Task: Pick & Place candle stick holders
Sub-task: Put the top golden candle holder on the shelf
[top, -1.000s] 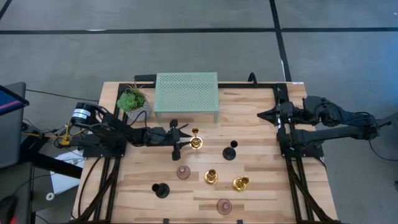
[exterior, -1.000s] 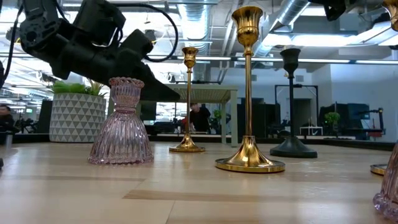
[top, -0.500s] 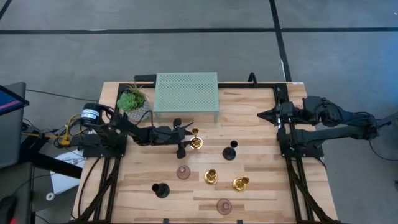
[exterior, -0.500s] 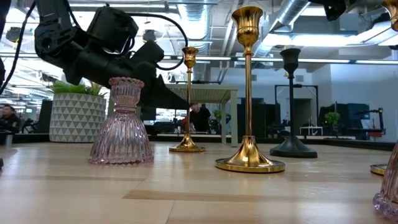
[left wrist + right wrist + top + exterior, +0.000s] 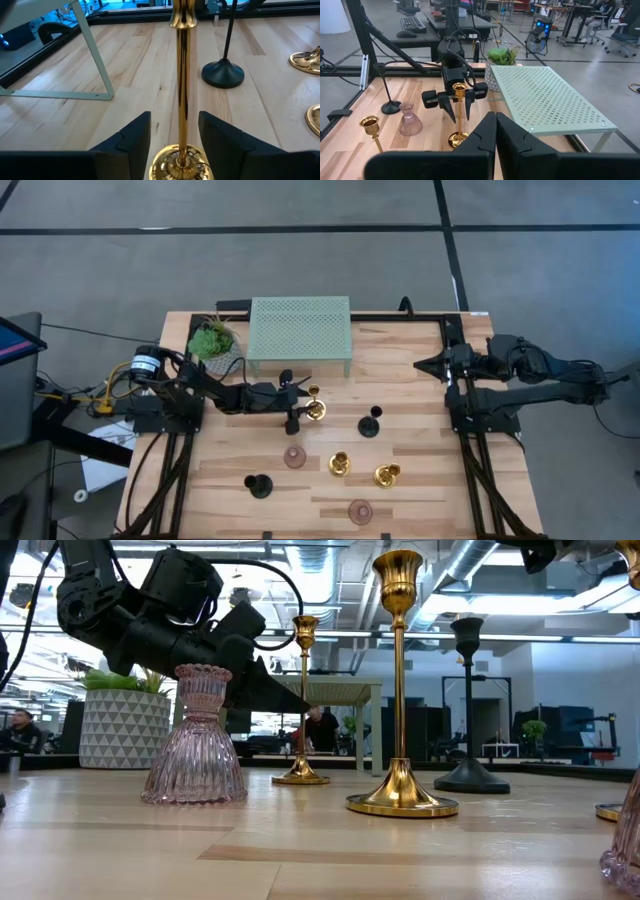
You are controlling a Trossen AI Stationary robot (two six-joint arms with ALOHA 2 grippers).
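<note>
Straddling gold candle stick holder [image 5: 182, 90], left gripper [image 5: 174, 131] open; holder top cut off

Over the last second the left arm has reached farther right across the table, carrying the left gripper [image 5: 300, 402] up to the tall shiny gold candle stick holder [image 5: 314, 406]. Its open fingers [image 5: 131, 136], earlier short of the slim gold stem, now stand on either side of it.

Grey floor [image 5: 300, 250] w/ dark seam lines round the wood table [image 5: 410, 370]; bg: open office, desks [image 5: 420, 22], chairs [image 5: 620, 35], exposed ceiling ducts [image 5: 480, 570], bright overhead light.
</note>
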